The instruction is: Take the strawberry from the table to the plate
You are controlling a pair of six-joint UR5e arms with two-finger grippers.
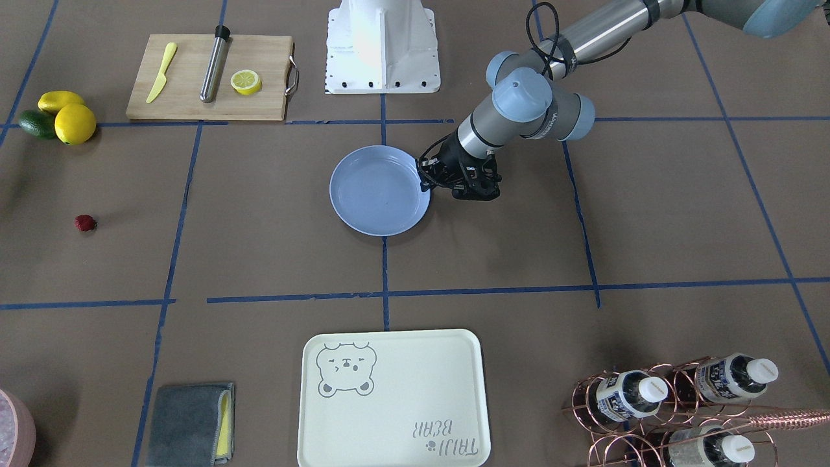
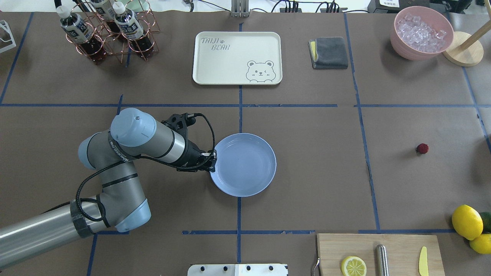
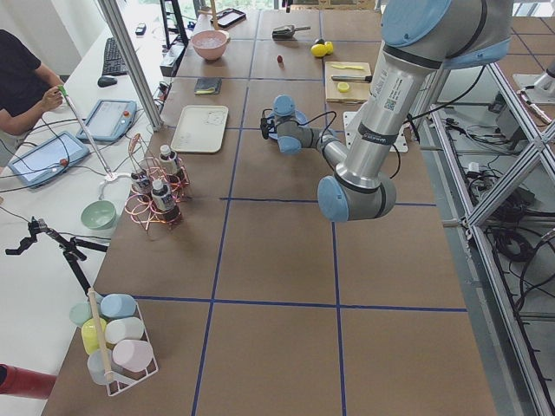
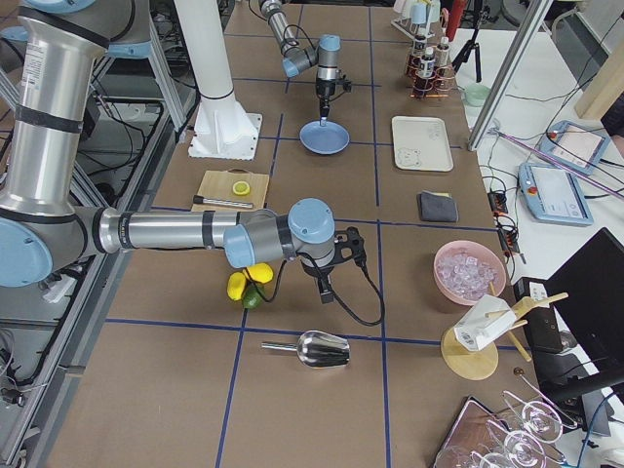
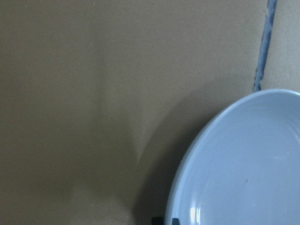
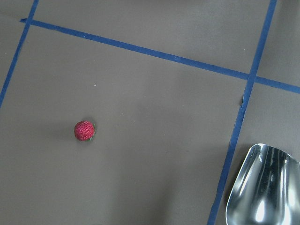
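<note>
Far out on the robot's right half of the table [image 2: 307, 172]: strawberry [image 2: 422, 148], alone on bare brown paper, touched by nothing, well apart from plate [image 2: 245, 165]. At table centre: plate lying flat over a blue tape line. Left gripper [image 2: 213, 159] right at the plate's rim on the robot's left side, pointing down, dark fingertips at the very edge; cannot tell whether clamped on the rim or merely beside it. Right gripper [image 4: 326, 291] seen only from the right side camera, hanging fingers-down over the table near lemons [image 4: 237, 285]; open. From the right wrist camera: strawberry left of middle, metal scoop [image 6: 262, 187] in the lower right corner, one tape line between them. Nearer the robot than strawberry: lemons, then board [image 2: 376, 245] with half lemon [image 2: 353, 265]. Beyond plate: tray [image 2: 215, 61].
</note>
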